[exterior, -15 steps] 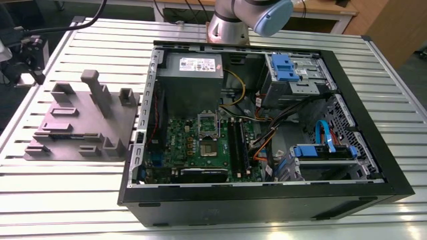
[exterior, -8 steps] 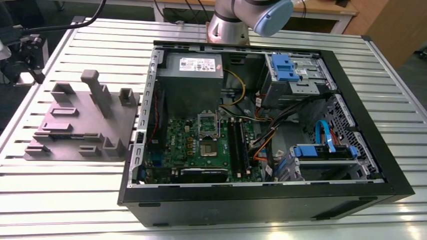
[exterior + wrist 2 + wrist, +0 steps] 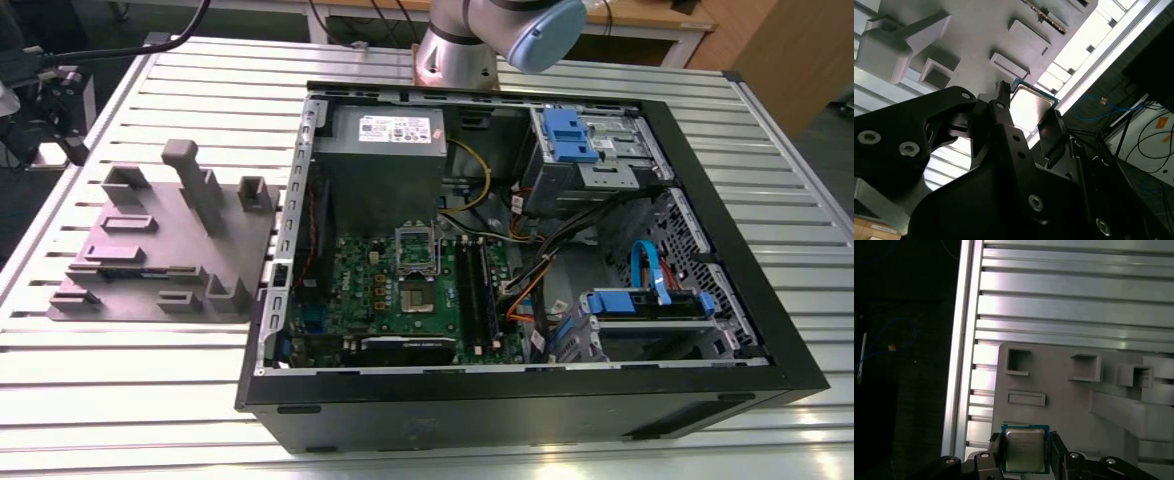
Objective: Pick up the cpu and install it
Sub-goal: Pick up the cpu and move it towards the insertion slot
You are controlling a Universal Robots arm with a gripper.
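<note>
1. The black gripper (image 3: 1025, 440) is closest to the lens in both wrist views. Its two fingers (image 3: 996, 447) are drawn in narrow and press on opposite edges of the cpu (image 3: 1025, 452).
2. The cpu has a silvery top and a thin coloured rim. It is held flat between the fingertips, with the grey plate (image 3: 1069, 405) behind it.
3. The plate carries square pockets and raised blocks and lies on the slatted metal table (image 3: 1079, 305).
4. In the exterior view the plate (image 3: 147, 250) sits just beside the open computer case (image 3: 534, 400), on the exterior view's left.
5. The case lies on its side with a green circuit board (image 3: 387, 290) inside.
6. The arm (image 3: 494, 30) stands on the table behind the case.
</note>
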